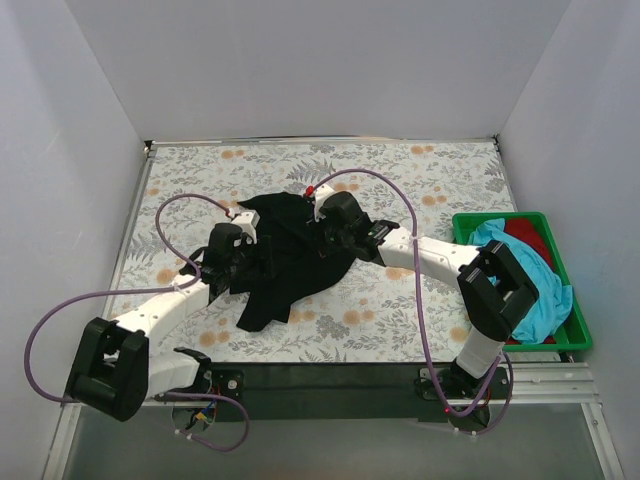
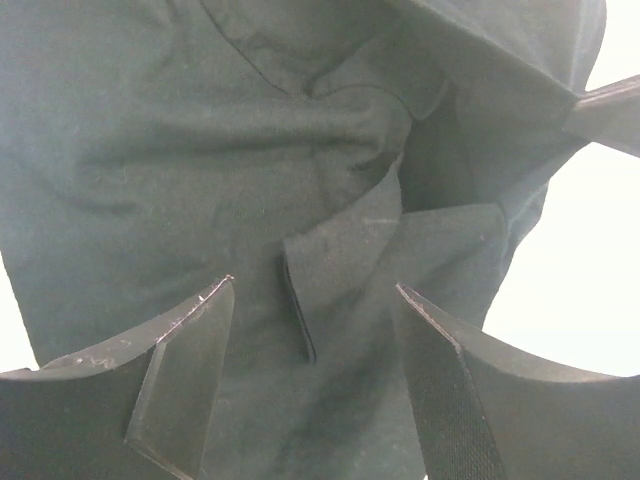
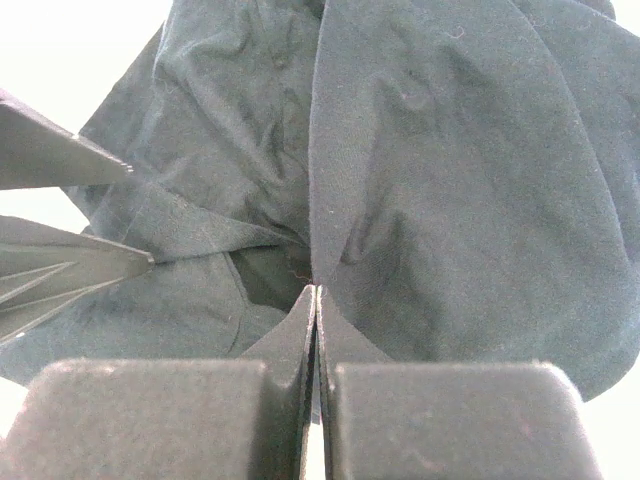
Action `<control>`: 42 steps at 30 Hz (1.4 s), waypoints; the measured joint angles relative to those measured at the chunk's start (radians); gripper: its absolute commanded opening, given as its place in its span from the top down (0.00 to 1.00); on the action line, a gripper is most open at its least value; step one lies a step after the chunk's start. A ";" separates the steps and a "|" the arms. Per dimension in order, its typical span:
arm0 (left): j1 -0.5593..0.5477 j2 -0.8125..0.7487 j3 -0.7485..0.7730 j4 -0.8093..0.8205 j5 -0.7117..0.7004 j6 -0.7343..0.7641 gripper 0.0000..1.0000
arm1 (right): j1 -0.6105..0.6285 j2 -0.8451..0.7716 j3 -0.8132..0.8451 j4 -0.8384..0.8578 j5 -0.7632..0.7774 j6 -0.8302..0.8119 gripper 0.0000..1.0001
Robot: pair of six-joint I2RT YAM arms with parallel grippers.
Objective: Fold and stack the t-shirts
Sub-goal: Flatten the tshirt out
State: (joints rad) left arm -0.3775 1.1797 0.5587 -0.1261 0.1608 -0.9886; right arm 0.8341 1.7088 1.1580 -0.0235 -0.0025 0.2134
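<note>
- Right pincer (image 3: 316,292) of mine, lower centre — fingers pressed together, pinching a fold of the black t-shirt (image 3: 450,180).
- Left pincer (image 2: 315,285) — spread wide, holding nothing, over the same cloth.

Black t-shirt (image 1: 290,270) rumpled; turquoise (image 1: 537,287), red (image 1: 530,236) heaped

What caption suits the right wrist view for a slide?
Right gripper, jaws shut on a pinched fold of the crumpled black shirt.
</note>
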 measured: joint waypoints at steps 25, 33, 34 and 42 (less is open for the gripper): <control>0.014 0.142 0.116 0.017 -0.154 0.022 1.00 | -0.077 -0.092 -0.133 0.016 0.024 0.016 0.99; 0.228 0.140 0.320 -0.045 -0.389 0.043 1.00 | -0.383 -0.402 -0.310 -0.053 0.082 0.088 0.99; 0.238 0.146 0.344 -0.050 -0.410 0.049 1.00 | -0.400 -0.434 -0.324 -0.069 0.090 0.095 0.99; 0.263 0.185 0.525 -0.080 -0.560 0.132 1.00 | -0.470 -0.599 -0.342 -0.207 0.140 0.081 0.99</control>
State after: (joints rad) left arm -0.1143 1.3651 1.0840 -0.2058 -0.3992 -0.8570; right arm 0.3637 1.1103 0.8158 -0.2306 0.1379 0.2947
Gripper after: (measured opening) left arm 0.024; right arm 0.018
